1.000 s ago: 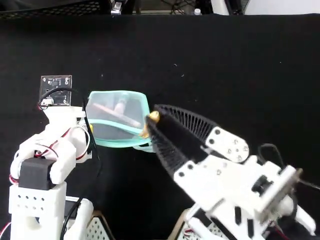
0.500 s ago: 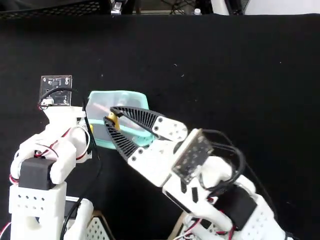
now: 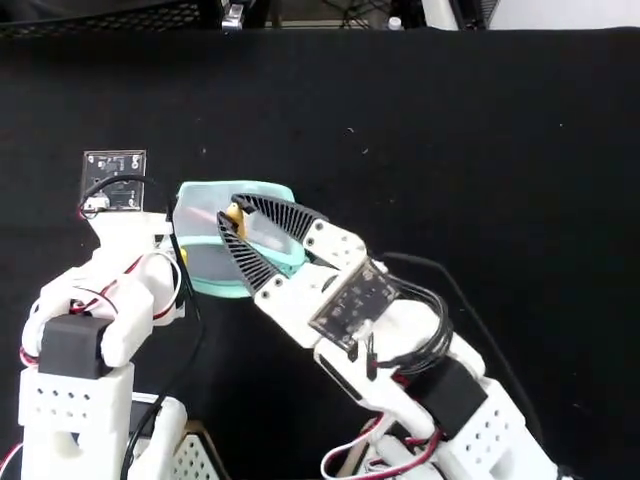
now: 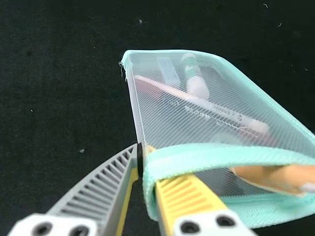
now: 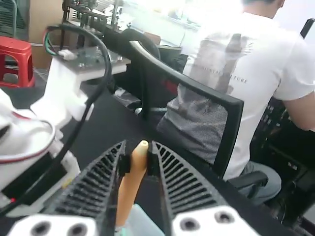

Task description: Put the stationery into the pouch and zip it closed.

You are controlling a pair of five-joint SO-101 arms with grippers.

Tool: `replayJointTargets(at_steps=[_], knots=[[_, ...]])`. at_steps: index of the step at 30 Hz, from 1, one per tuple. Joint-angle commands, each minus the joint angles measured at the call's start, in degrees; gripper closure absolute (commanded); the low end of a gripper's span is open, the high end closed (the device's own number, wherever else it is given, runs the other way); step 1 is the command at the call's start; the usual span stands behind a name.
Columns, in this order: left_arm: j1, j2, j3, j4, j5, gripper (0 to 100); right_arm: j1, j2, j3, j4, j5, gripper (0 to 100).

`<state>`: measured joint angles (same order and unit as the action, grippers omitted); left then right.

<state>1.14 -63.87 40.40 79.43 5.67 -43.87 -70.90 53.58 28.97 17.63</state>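
Presently the left hand (image 4: 141, 158) pinches the pouch (image 4: 197, 98) rim, the right hand (image 3: 233, 220) clamps an orange pen (image 5: 130, 189) at its mouth.

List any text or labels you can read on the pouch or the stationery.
The white pen inside the pouch: small print along its barrel, too blurred to read.
The pouch itself: no print visible.
The orange pen: no marking visible.

One mint mesh pouch (image 4: 211, 160), two grippers — the left gripper (image 4: 143, 153) and the right gripper (image 5: 137, 156). One orange pen (image 5: 129, 189) — plus three pieces through the mesh: pink pen (image 4: 167, 89), capped tube (image 4: 196, 84), pale block (image 4: 166, 70).
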Motion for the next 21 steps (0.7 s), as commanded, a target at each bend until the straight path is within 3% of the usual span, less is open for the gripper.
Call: replayJointTargets(at_steps=[1,7,11,17,19,21], knots=[[0.1,-0.4,-0.8,-1.1,-0.1,97,1.4,0.4,3.5,0.7,0.9,98.6],[0.1,-0.4,-0.8,-1.1,-0.1,97,-1.8,-8.1,13.4,1.8,3.4,98.6],[0.1,-0.4,-0.8,-1.1,-0.1,97,-5.7,-15.1,16.3,10.3,7.0,98.6],[0.1,-0.4,-0.8,-1.1,-0.1,97,-5.7,-20.4,18.3,18.2,7.3,98.3],[0.1,-0.4,-0.8,-1.1,-0.1,97,-5.7,-20.5,17.2,20.7,6.9,93.6],[0.1,-0.4,-0.8,-1.1,-0.1,97,-5.7,-20.7,15.3,24.2,6.8,82.6]])
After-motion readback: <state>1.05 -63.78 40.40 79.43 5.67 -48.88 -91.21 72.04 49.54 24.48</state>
